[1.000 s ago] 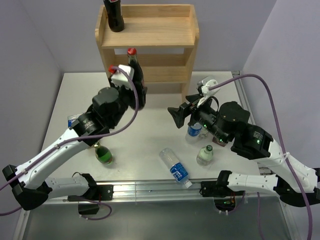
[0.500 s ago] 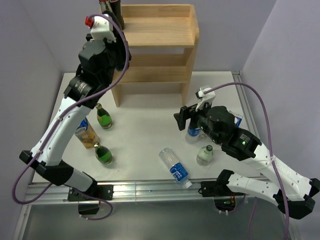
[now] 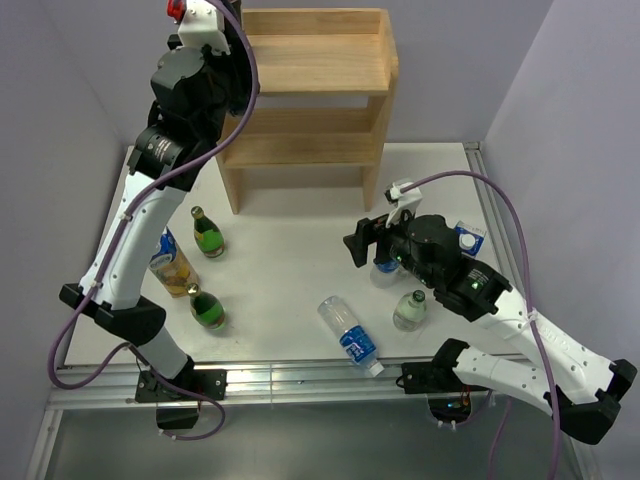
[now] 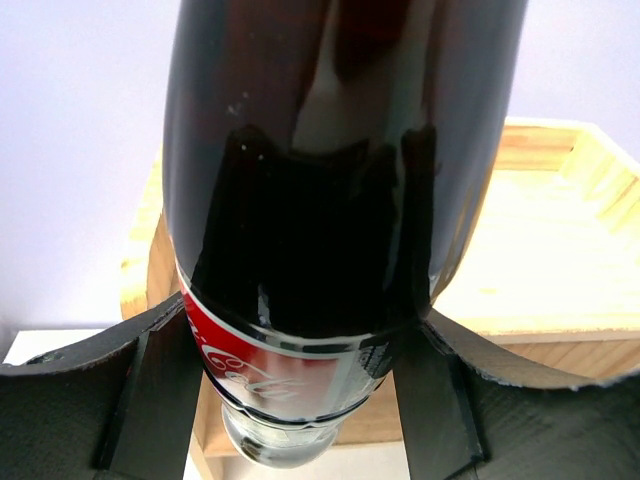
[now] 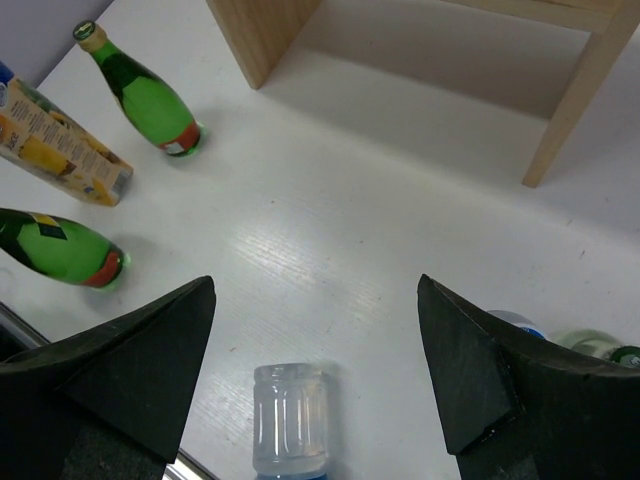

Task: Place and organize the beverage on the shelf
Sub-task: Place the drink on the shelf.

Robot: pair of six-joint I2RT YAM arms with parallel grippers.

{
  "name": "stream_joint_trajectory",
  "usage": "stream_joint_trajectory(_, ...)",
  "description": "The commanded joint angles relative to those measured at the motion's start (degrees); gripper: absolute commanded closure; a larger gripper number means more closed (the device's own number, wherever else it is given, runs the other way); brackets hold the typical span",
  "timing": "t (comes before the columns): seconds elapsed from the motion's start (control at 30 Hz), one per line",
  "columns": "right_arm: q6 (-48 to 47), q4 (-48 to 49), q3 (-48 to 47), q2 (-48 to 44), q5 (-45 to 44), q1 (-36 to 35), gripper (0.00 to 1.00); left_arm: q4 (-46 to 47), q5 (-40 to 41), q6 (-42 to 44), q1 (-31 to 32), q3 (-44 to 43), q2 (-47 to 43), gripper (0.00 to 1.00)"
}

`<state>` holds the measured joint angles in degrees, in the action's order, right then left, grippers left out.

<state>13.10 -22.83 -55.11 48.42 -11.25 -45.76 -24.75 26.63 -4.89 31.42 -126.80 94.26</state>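
Note:
The light wood shelf (image 3: 320, 65) stands at the back of the table. My left gripper (image 4: 300, 400) is shut on a dark cola bottle (image 4: 320, 250) with a red label and holds it upright at the top board's left end (image 4: 540, 240). In the top view the left wrist (image 3: 205, 60) hides that bottle. My right gripper (image 3: 358, 243) is open and empty above the table. It hovers near a clear water bottle (image 5: 290, 420) lying on its side (image 3: 348, 334).
Two green bottles (image 3: 207, 232) (image 3: 207, 308) and a juice carton (image 3: 172, 265) are at the left. Under the right arm are an upright water bottle (image 3: 383, 268), a green-capped clear bottle (image 3: 410, 310) and a small carton (image 3: 468, 238).
My left arm has lifted the cola bottle from in front of the shelf's middle tier up to the top board's left end. My right gripper has shifted slightly and stays open.

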Motion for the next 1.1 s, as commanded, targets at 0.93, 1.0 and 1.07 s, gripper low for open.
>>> stream_joint_trajectory(0.93, 1.58, 6.39, 4.22, -0.26, 4.92, 3.13, 0.12, 23.08, -11.95, -2.14, -11.29, -10.48, 9.63, 0.96)
stream_joint_trajectory(1.0, 1.58, 6.39, 4.22, -0.17, 5.01, 3.13, 0.12, 23.17, -12.48, -2.50, -11.91, -10.48, 10.07, 0.96)
stream_joint_trajectory(1.07, 1.57, 6.31, 4.14, -0.17, 5.09, 3.13, 0.12, 23.43, -12.57, -2.50, -12.43, -10.66, 10.94, 0.96)
